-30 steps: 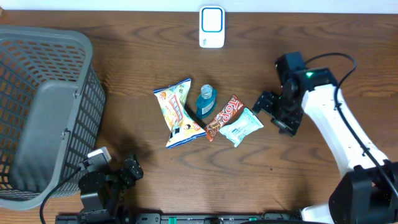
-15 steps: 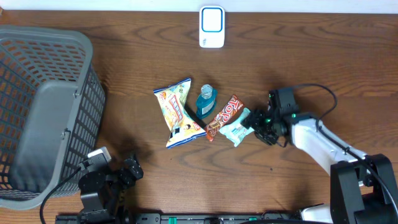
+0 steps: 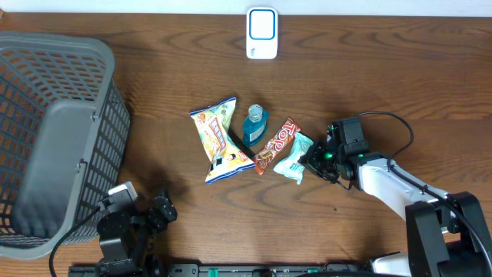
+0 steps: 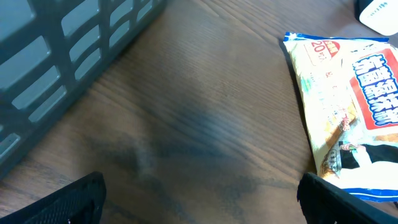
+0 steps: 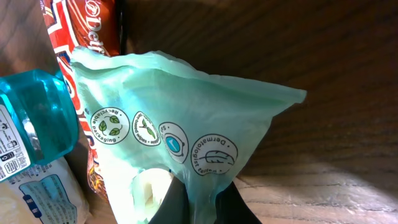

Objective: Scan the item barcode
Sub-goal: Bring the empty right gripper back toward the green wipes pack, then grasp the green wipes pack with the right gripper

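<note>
The item in hand is a mint-green packet (image 3: 294, 159), lying right of centre on the table. My right gripper (image 3: 314, 160) is shut on its right edge. In the right wrist view the packet (image 5: 180, 124) shows round printed icons, and its edge is pinched between the fingertips (image 5: 239, 205); no barcode shows on it. The white and blue scanner (image 3: 261, 33) stands at the table's far edge. My left gripper (image 3: 157, 209) sits low at the front left, open and empty, its fingers (image 4: 68, 202) spread wide over bare wood.
Left of the packet lie a red snack bar (image 3: 277, 144), a blue bottle (image 3: 254, 125) and a yellow snack bag (image 3: 218, 138), all close together. A grey basket (image 3: 54, 138) fills the left side.
My right arm dropped to the table and moved left onto the green packet, then its jaws closed on the packet's edge. The packet shifted slightly left. The left arm stayed still.
</note>
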`<state>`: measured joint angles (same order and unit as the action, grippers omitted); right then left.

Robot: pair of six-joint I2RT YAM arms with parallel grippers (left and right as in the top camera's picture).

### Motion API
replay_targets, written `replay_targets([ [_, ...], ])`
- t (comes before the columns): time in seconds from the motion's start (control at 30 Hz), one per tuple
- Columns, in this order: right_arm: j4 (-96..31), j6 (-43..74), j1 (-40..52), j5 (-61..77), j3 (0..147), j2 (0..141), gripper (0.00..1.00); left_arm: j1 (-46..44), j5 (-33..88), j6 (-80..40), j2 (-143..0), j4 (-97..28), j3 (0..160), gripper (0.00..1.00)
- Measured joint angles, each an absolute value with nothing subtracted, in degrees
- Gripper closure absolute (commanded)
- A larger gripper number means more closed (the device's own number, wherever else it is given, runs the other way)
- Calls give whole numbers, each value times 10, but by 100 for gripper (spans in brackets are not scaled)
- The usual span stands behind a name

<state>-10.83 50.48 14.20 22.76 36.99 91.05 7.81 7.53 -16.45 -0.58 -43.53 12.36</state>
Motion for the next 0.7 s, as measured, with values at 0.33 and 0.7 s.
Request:
replay_targets([
  [0.33,-116,505,54,461,370,911,99,78,75,-165,-6,-435,124,2],
  [0.7,13,384,-30,700,370,911,99,78,75,-165,-6,-435,124,2],
])
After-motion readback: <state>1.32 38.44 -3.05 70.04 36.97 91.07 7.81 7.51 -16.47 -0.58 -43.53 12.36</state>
